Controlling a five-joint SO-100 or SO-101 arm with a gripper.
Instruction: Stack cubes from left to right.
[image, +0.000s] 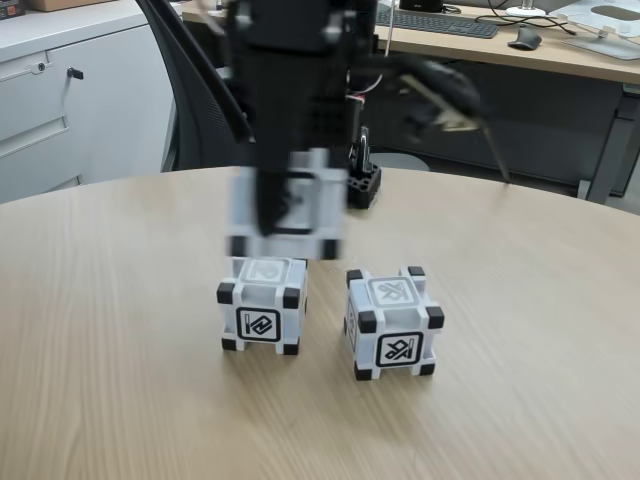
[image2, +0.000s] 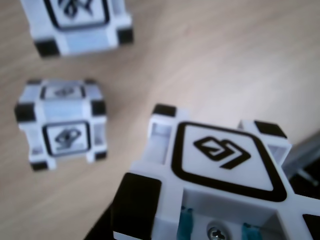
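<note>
Surface (image: 120, 330): round, light wood grain, carrying two resting cubes.

Arm (image: 300, 70): black, descending from 12 o'clock in the fixed view, blurred.

Carried cube (image: 285, 205): held clear of the surface, just above the left cube (image: 262, 305) and apart from it; jaws closed on it, its glyph face large in the wrist view (image2: 220, 160).

Right cube (image: 393, 322): at 3 o'clock of the left cube, near, not touching.

Step, judged: placing carried cube. Next: square it over the left cube, lower, release.
</note>
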